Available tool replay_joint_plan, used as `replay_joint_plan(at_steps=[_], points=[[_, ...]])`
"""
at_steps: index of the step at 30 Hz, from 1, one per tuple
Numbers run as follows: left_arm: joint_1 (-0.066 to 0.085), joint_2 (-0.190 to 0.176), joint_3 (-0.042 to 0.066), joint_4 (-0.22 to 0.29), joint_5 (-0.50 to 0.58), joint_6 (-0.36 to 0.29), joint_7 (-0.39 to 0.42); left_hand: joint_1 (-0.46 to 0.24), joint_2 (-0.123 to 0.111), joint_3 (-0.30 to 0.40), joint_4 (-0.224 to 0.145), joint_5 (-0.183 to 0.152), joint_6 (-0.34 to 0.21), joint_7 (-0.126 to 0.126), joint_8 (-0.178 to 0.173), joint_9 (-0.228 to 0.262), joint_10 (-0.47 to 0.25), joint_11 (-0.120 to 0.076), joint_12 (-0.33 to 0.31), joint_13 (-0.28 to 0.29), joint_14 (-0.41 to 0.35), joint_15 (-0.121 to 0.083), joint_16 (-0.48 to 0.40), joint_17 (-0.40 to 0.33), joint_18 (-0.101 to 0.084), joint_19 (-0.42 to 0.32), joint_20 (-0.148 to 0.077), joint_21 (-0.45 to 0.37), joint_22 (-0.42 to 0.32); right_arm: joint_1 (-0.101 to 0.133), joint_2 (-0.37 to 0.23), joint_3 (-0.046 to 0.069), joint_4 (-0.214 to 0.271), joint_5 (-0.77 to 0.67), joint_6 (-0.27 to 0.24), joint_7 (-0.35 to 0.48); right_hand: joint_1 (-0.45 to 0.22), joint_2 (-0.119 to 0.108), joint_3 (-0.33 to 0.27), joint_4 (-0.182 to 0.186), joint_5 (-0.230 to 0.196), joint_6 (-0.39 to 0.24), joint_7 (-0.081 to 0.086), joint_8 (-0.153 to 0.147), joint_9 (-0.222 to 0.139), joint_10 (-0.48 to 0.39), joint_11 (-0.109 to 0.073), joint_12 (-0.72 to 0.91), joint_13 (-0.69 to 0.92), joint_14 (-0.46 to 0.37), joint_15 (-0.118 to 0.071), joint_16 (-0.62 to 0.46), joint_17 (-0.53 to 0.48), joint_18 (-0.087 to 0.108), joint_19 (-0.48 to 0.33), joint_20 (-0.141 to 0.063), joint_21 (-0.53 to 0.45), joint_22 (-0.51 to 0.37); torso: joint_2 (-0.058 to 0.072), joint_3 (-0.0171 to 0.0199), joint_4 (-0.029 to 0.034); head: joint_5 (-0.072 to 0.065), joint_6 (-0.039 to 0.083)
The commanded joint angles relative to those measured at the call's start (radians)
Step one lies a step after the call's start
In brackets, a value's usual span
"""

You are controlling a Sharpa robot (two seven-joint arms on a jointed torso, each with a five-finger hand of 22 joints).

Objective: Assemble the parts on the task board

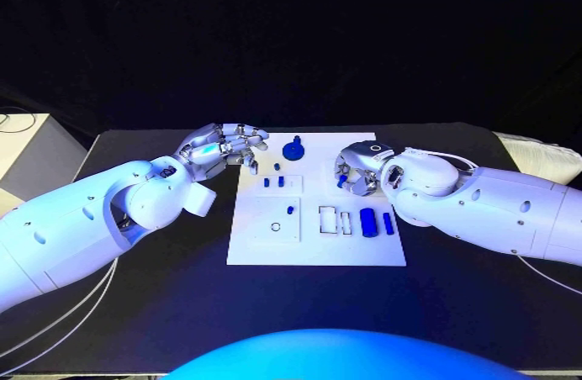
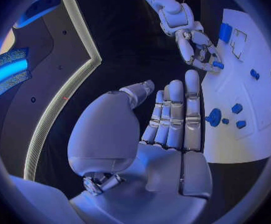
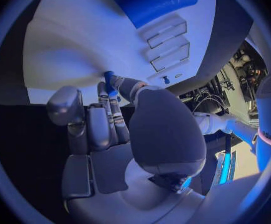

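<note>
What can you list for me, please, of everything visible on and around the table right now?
Table: one, black, under everything.
Task board: one, white, in the middle of the table.
Round knob: one, blue, at the board's far edge.
Cylinder: one, blue, lying on the board's right side.
Small parts: several, blue, scattered over the board.
Small part: one, blue, pinched in the right hand's fingers over the board.
Cabinet: one, white, beside the table at the left.
Left hand: one, silver, holding nothing, at the board's far left corner.
Right hand: one, silver, over the board's far right part.
</note>
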Motion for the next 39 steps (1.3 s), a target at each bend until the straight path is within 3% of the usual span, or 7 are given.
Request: replay_joint_plan(at_steps=[1, 13, 21, 26, 33, 39], points=[[-0.001, 0.001, 0.001, 0.003, 0.005, 0.014, 0.011, 0.007, -0.002, -0.001, 0.003, 0.001, 0.002, 0.002, 0.003, -0.001, 0.005, 0.001, -0.004, -0.001, -0.007, -0.003, -0.003, -0.001, 0.006, -0.005, 0.000, -0.003, -0.001, -0.002, 0.000, 0.000, 0.004, -0.024, -0.013, -0.003, 0.008, 0.024, 0.008, -0.003, 0.000, 0.015, -0.002, 0.015, 0.009, 0.023, -0.007, 0.014, 0.011, 0.020, -0.008, 0.008, 0.001, -0.010, 0.003, -0.006, 0.011, 0.007, 0.000, 0.0000, -0.0005, 0.001, -0.001], [-0.001, 0.000, 0.001, 0.002, 0.005, 0.014, 0.010, 0.006, -0.001, -0.002, 0.005, 0.001, 0.002, 0.003, 0.004, -0.002, 0.006, 0.002, -0.004, -0.002, -0.007, -0.002, -0.005, -0.001, 0.006, -0.004, 0.000, -0.005, -0.003, -0.005, -0.008, 0.000, 0.020, 0.002, -0.078, -0.003, 0.010, 0.051, 0.011, -0.017, 0.000, 0.034, -0.014, 0.044, 0.035, 0.070, -0.025, 0.045, 0.038, 0.023, -0.022, 0.013, 0.007, -0.014, 0.010, -0.019, 0.038, 0.027, 0.000, 0.0003, 0.0001, 0.000, -0.002], [-0.001, 0.000, 0.001, 0.001, 0.005, 0.016, 0.007, 0.006, -0.001, -0.002, 0.005, 0.001, 0.002, 0.003, 0.004, -0.002, 0.006, 0.002, -0.004, -0.002, -0.007, -0.002, -0.005, -0.001, 0.006, -0.004, 0.000, -0.005, -0.003, -0.004, -0.033, 0.004, 0.033, 0.063, -0.106, -0.021, 0.012, 0.053, 0.015, -0.021, 0.000, 0.035, -0.015, 0.047, 0.038, 0.072, -0.027, 0.047, 0.041, 0.023, -0.024, 0.011, 0.004, -0.014, 0.010, -0.020, 0.035, 0.027, -0.001, -0.0002, -0.0002, 0.000, -0.002], [-0.001, 0.000, 0.001, -0.001, 0.005, 0.017, 0.005, 0.006, -0.001, -0.002, 0.005, 0.001, 0.002, 0.003, 0.004, -0.002, 0.006, 0.002, -0.004, -0.002, -0.007, -0.002, -0.005, -0.001, 0.006, -0.004, 0.000, -0.005, -0.003, 0.010, -0.061, 0.012, 0.066, 0.107, -0.106, -0.022, 0.012, 0.052, 0.016, -0.022, 0.000, 0.036, -0.016, 0.048, 0.039, 0.069, -0.026, 0.045, 0.041, 0.022, -0.025, 0.011, 0.003, -0.014, 0.010, -0.021, 0.035, 0.026, -0.002, -0.0003, -0.0012, 0.003, -0.002], [-0.001, 0.001, 0.001, -0.005, 0.005, 0.016, 0.004, 0.006, -0.001, -0.002, 0.005, 0.001, 0.002, 0.003, 0.004, -0.002, 0.006, 0.002, -0.004, -0.002, -0.007, -0.002, -0.005, -0.001, 0.006, -0.004, 0.000, -0.005, -0.003, 0.033, -0.105, 0.024, 0.155, 0.123, -0.107, -0.024, 0.011, 0.052, 0.018, -0.024, 0.000, 0.036, -0.016, 0.050, 0.041, 0.066, -0.026, 0.044, 0.041, 0.022, -0.025, 0.011, 0.003, -0.014, 0.010, -0.022, 0.037, 0.028, -0.002, 0.0001, -0.0017, 0.008, -0.002], [-0.001, 0.006, 0.000, -0.006, 0.005, 0.016, 0.006, 0.006, 0.000, -0.003, 0.005, 0.001, 0.002, 0.004, 0.004, -0.003, 0.006, 0.002, -0.006, -0.004, -0.008, -0.002, -0.007, -0.001, 0.006, -0.003, 0.001, -0.008, -0.005, 0.038, -0.097, 0.026, 0.225, 0.099, -0.117, -0.016, 0.011, 0.052, 0.019, -0.025, 0.001, 0.037, -0.016, 0.051, 0.042, 0.064, -0.025, 0.042, 0.042, 0.022, -0.025, 0.011, 0.003, -0.014, 0.010, -0.022, 0.037, 0.028, -0.002, 0.0002, -0.0022, 0.013, -0.002]])
